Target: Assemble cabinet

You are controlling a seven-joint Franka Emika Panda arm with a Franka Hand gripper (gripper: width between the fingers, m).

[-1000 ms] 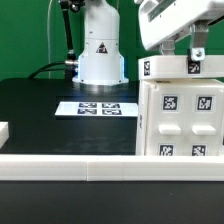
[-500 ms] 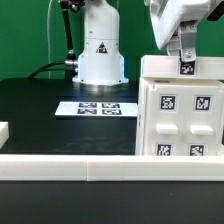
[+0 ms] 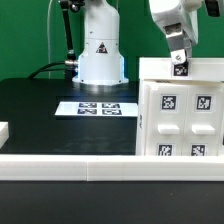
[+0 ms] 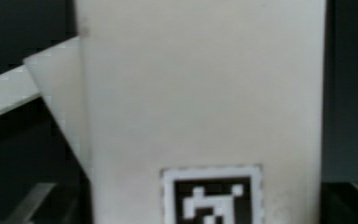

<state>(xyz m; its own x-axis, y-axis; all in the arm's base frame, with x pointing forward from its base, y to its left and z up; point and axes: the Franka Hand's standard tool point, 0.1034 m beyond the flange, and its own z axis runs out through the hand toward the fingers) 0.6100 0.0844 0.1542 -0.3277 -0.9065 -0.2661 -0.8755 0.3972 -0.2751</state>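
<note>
From my station, the cabinet [image 3: 180, 115] reads as a smooth white plastic box, square-edged, standing upright at the exterior view's right on the matte black table [image 3: 40, 110], tagged front panels facing the camera. The marker board [image 3: 97, 107] lies flat behind. The gripper [image 3: 177, 62] pinches a separate white block on top of the cabinet, fingers spread wide. Since the earlier frame, the cabinet top has stayed level.

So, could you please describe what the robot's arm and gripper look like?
The glossy white rounded arm base carries a triangular black warning mark, with black cables running beside it. The white gripper has silver-grey fingers.
</note>
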